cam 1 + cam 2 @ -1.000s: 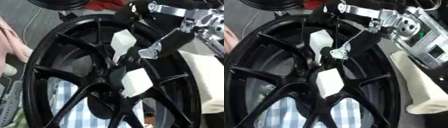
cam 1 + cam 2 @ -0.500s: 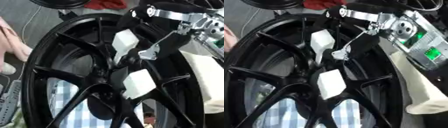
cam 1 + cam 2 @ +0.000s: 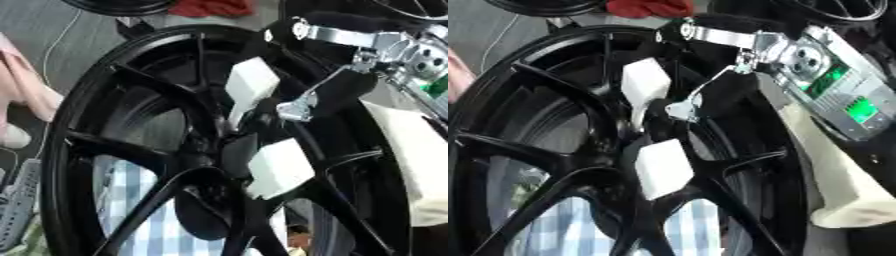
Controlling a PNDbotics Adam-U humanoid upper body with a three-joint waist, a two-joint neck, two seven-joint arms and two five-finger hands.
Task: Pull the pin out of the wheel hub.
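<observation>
Big black wheel [image 3: 114, 95] fills nearly my whole view, standing tilted, rim running from the top edge down both sides. Its hub [image 3: 206, 150] sits about the middle of the wheel, where the spokes meet. My right hand [image 3: 350, 92] comes in from the top right corner, silver bracket and links showing, and reaches across the rim's upper right down to the hub. It's right at the hub centre, touching or just beside it. I cannot tell how far open the hand is or whether it has hold of anything. The pin itself I can't make out; the spot at the hub centre is dark and partly covered by the hand. Left hand isn't showing. Through the lower spokes I see a blue-and-white checked cloth [image 3: 131, 205] under the wheel. A cream pad [image 3: 837, 170] lies against the rim's right side. Red cloth [image 3: 649, 7] past the wheel's top edge, next to another dark rim [image 3: 114, 5]
</observation>
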